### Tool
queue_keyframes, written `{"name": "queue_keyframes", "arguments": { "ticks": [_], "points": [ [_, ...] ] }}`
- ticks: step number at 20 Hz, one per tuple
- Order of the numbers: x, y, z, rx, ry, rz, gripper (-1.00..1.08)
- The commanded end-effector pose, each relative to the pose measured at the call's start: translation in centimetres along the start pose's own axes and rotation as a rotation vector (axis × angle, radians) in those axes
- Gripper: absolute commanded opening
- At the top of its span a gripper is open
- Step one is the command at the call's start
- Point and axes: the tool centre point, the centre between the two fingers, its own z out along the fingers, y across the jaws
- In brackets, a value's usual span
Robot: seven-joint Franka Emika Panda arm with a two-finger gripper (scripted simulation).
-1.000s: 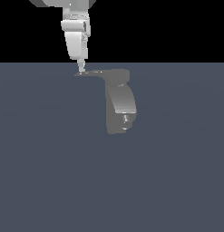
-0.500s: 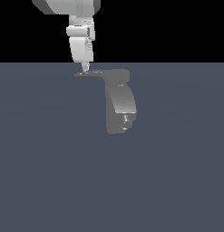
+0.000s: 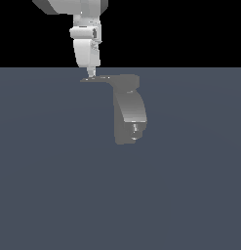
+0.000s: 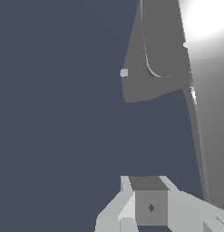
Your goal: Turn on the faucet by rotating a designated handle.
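The grey faucet stands in the middle of the exterior view, its thick spout curving down to a small lighter nozzle. Its handle, a thin flat lever, sticks out from the top cap toward the exterior view's left. My gripper comes down from above with its fingers pressed together into one tip, shut and empty. The tip rests at or just above the handle's outer part. In the wrist view, the gripper sits low, with the faucet, its nozzle and the handle beyond it.
A flat dark blue-grey floor spreads around the faucet on all sides. Above the gripper, the white arm rises out of the exterior view. A bright glare washes out one corner of the wrist view.
The gripper tip has shifted slightly toward the exterior view's right along the handle and the arm above has leaned with it. The handle and faucet look unmoved.
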Motion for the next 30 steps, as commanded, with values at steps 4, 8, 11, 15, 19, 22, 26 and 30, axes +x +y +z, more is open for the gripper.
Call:
{"name": "queue_keyframes", "arguments": {
  "ticks": [4,8,11,15,19,22,26,30],
  "points": [
    [-0.1,1.4,0.0,0.0,0.0,0.0,-1.0],
    [-0.1,2.4,0.0,0.0,0.0,0.0,-1.0],
    [-0.2,3.2,0.0,0.0,0.0,0.0,-1.0],
    [-0.2,4.3,0.0,0.0,0.0,0.0,-1.0],
    [-0.3,5.4,0.0,0.0,0.0,0.0,-1.0],
    [-0.3,6.3,0.0,0.0,0.0,0.0,-1.0],
    [-0.4,7.5,0.0,0.0,0.0,0.0,-1.0],
    [-0.4,8.7,0.0,0.0,0.0,0.0,-1.0]
  ]
}}
